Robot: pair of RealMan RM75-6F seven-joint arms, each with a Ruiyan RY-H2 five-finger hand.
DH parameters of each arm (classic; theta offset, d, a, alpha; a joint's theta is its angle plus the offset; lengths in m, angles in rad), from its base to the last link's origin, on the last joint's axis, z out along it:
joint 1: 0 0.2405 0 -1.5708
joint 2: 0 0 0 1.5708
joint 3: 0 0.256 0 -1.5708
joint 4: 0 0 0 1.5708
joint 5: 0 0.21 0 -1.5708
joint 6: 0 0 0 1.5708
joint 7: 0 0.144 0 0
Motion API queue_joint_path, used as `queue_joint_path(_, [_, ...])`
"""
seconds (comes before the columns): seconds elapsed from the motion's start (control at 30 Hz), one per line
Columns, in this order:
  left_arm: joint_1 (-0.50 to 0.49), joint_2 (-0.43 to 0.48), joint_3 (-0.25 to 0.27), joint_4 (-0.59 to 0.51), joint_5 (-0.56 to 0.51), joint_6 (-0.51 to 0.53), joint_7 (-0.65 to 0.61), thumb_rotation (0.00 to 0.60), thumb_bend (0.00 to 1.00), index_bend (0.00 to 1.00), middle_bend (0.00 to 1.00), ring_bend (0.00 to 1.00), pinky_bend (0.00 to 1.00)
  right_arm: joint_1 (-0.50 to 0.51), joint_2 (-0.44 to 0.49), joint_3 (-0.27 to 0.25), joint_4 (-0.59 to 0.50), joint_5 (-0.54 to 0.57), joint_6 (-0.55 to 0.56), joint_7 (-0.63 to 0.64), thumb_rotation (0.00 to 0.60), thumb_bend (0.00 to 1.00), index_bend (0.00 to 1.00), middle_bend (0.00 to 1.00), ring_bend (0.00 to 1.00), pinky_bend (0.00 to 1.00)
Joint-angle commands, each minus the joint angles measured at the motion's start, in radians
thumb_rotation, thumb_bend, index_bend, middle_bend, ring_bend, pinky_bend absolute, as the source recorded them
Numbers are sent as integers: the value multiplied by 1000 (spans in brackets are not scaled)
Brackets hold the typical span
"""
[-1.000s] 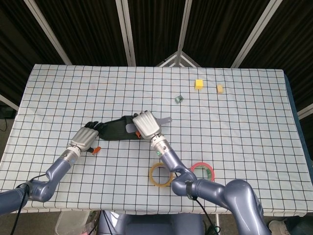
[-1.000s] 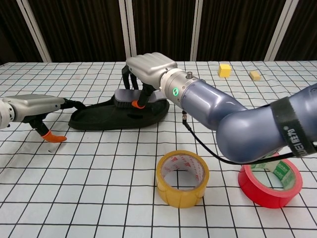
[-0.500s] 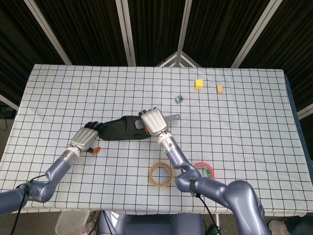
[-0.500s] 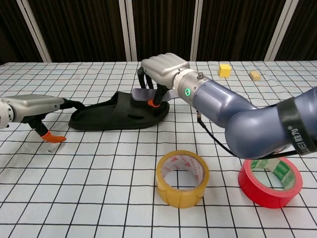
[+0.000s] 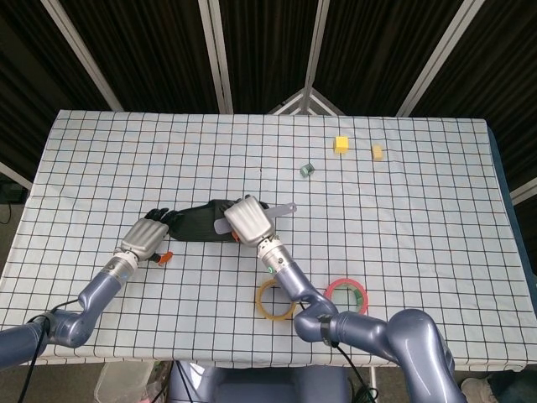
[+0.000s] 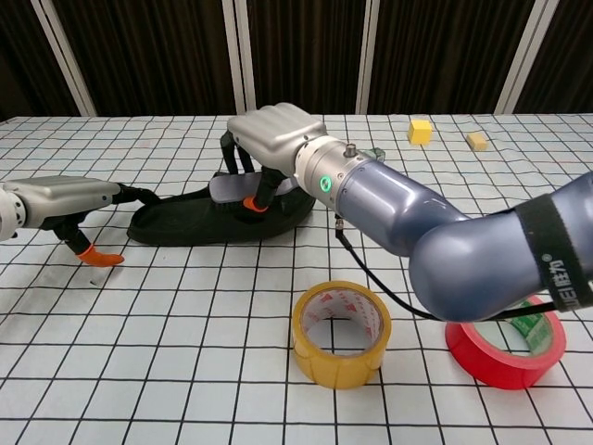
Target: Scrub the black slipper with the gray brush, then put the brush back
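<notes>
- Head view: the black slipper [image 5: 197,223] lies on the checked bench [image 5: 403,210], well left of the yellow tape roll [image 5: 275,300]. The left hand [image 5: 144,238] rests its fingers on the slipper's heel end, probably to steady it.
- Chest view: the right hand [image 6: 269,139] has its fingers clamped on the gray brush [image 6: 233,188], pressing it onto the slipper's top to scrub.

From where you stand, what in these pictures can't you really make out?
- Gray brush bristles: both views, hidden under the right hand, so contact with the black slipper is unclear.
- Slipper heel: covered by the left hand fingers.
- Small object mid-table: head view, too small to identify.
</notes>
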Motion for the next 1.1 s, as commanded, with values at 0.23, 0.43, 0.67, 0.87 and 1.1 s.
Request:
queue_joint_path(0.23, [-5, -4, 2, 1, 1, -2, 1, 538, 478, 53, 70, 30, 76, 1, -6, 7, 14, 1, 1, -6, 600, 669, 726, 662, 574, 555])
queue_joint_path(0.43, [-7, -5, 6, -3, 2, 2, 8, 538, 478, 53, 70, 30, 76, -6, -5, 3, 37, 0, -7, -1, 600, 670, 728, 663, 575, 556])
queue_joint_path(0.67, [-1, 4, 11, -21, 0, 19, 19, 539, 478, 53, 70, 30, 76, -18, -3, 6, 88, 15, -20, 6, 600, 669, 731, 664, 576, 555])
queue_joint_path(0.87, [-1, 7, 13, -31, -6, 26, 30, 537, 478, 53, 70, 30, 76, -29, 8, 13, 109, 28, -28, 8, 600, 670, 731, 664, 576, 556])
queue_joint_path(1.1, [-5, 3, 12, -38, -8, 29, 36, 539, 478, 53, 70, 30, 76, -40, 25, -7, 49, -2, -3, -4, 600, 670, 731, 665, 576, 556])
